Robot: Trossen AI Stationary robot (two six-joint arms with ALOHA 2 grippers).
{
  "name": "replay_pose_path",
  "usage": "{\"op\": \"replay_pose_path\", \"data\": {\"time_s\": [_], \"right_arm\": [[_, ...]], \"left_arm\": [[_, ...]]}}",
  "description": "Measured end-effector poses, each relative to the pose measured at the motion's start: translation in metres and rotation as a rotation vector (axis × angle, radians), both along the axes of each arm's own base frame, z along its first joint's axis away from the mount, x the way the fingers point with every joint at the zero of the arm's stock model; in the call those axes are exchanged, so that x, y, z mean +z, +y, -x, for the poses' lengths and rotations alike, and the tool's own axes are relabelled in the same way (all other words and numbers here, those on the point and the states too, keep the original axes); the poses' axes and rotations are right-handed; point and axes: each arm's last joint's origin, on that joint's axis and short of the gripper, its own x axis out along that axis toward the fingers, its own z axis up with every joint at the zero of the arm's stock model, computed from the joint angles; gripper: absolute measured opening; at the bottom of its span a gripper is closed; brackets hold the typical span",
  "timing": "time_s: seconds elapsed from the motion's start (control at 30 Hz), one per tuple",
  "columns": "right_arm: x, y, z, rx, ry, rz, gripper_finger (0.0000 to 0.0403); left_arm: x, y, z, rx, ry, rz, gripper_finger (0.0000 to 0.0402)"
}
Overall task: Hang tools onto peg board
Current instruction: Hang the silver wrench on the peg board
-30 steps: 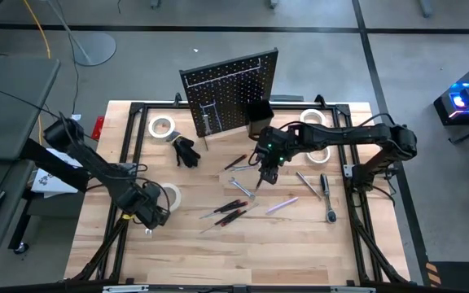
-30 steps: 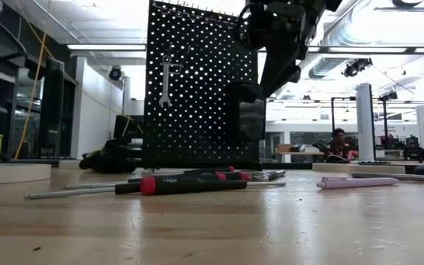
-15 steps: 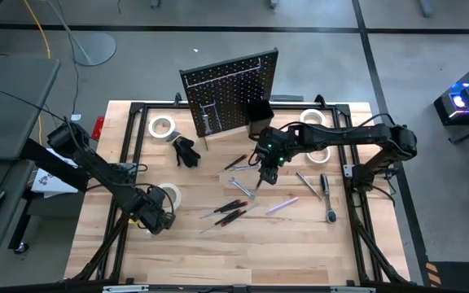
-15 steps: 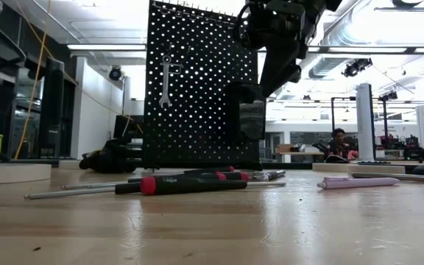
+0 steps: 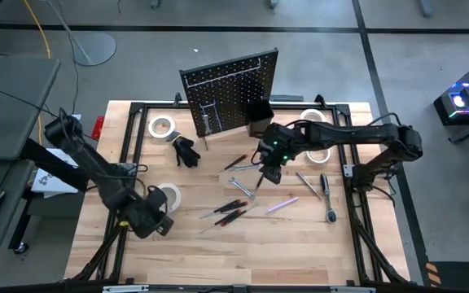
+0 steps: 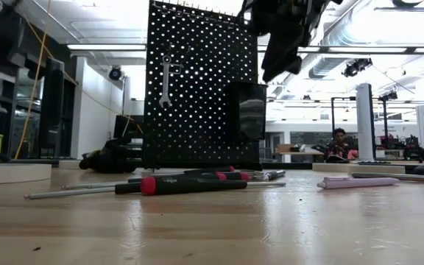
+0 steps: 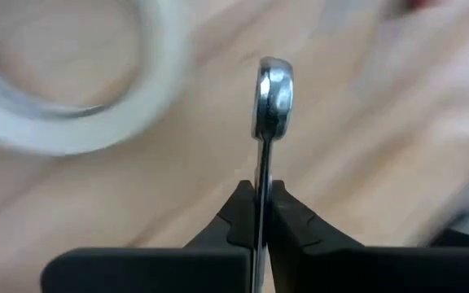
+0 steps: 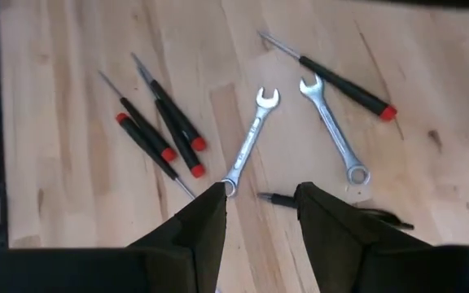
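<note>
Since a second ago, left gripper (image 7: 260, 213) has clamped a wrench (image 7: 272, 89) beside the tape roll (image 5: 168, 196) near the table's (image 5: 300, 252) left edge; right gripper (image 8: 259, 205) hovers open mid-table, before the peg board (image 5: 228, 94).

Left tool (image 7: 263, 213) clamped shut low over table; right tool (image 8: 259, 213) parted, hovering mid-table.

Probably a robotics lab: exposed ceiling ducts (image 6: 344, 55), distant workstations (image 6: 418, 140).
</note>
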Motion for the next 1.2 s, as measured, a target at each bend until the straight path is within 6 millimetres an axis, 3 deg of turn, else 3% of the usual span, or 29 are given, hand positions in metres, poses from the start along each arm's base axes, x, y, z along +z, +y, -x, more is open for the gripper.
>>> {"op": "replay_pose_path", "data": {"time_s": [0.13, 0.23, 0.4, 0.57, 0.77, 1.1, 1.2], "right_arm": [[0.019, -0.001, 0.006, 0.015, -0.113, 0.027, 0.0145], [0.035, -0.001, 0.008, 0.008, -0.241, 0.029, 0.0145], [0.057, 0.000, 0.001, 0.008, -0.458, -0.014, 0.0145], [0.061, -0.001, -0.001, 0.008, -0.509, -0.022, 0.0145], [0.068, 0.000, 0.003, 0.003, -0.536, -0.025, 0.0145], [0.092, 0.002, 0.027, -0.060, -0.617, -0.022, 0.0145], [0.094, 0.001, 0.029, -0.079, -0.621, -0.016, 0.0145]], "left_arm": [[0.040, 0.001, -0.002, -0.033, -0.272, -0.084, 0.0001], [0.069, 0.012, -0.006, -0.012, -0.468, -0.251, 0.0001], [0.093, 0.040, -0.020, -0.010, -0.565, -0.503, 0.0001], [0.101, 0.060, -0.053, -0.028, -0.689, -0.640, 0.0001], [0.090, 0.096, -0.091, -0.112, -0.729, -0.735, 0.0001], [0.075, 0.152, -0.100, -0.314, -0.612, -0.721, 0.0001], [0.072, 0.167, -0.103, -0.304, -0.593, -0.736, 0.0001]]}}
